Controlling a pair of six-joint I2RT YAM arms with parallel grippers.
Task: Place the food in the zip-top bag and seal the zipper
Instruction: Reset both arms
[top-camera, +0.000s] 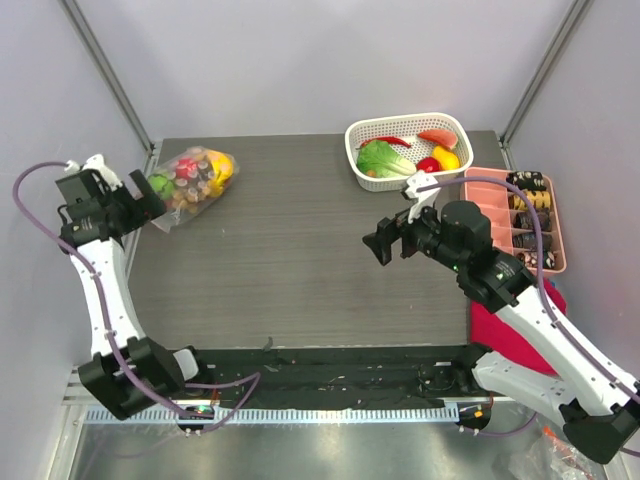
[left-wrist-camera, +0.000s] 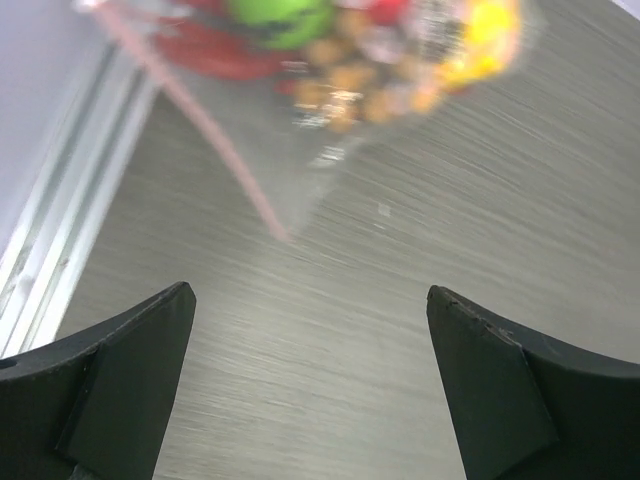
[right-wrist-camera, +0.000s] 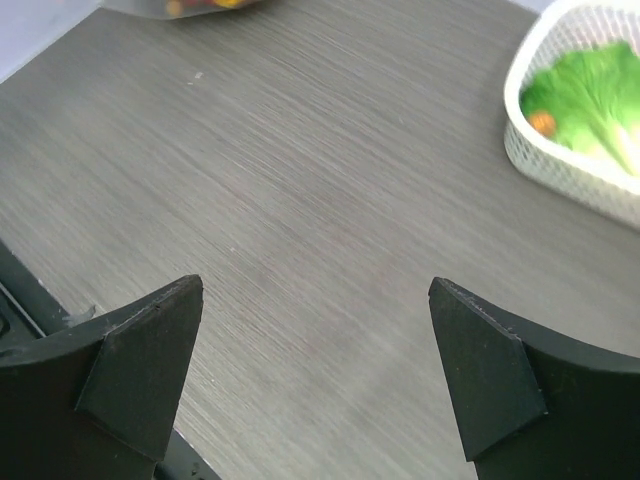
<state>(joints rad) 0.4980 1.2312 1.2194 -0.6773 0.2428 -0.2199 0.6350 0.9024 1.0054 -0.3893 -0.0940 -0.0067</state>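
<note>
at the far left of the table (top-camera: 300, 270), the bag (top-camera: 190, 185) is lying with the food (top-camera: 197, 170) inside it. our left gripper (left-wrist-camera: 310, 292) is hovering just beside its near corner, spread wide and holding nothing. our right gripper (right-wrist-camera: 315, 285) is hanging spread and empty over mid-table. we are checking the seal: the zipper (left-wrist-camera: 240, 172) is showing blurred, so we cannot tell whether it is shut. we are thinking of pinching along the strip, clear of the food.
</note>
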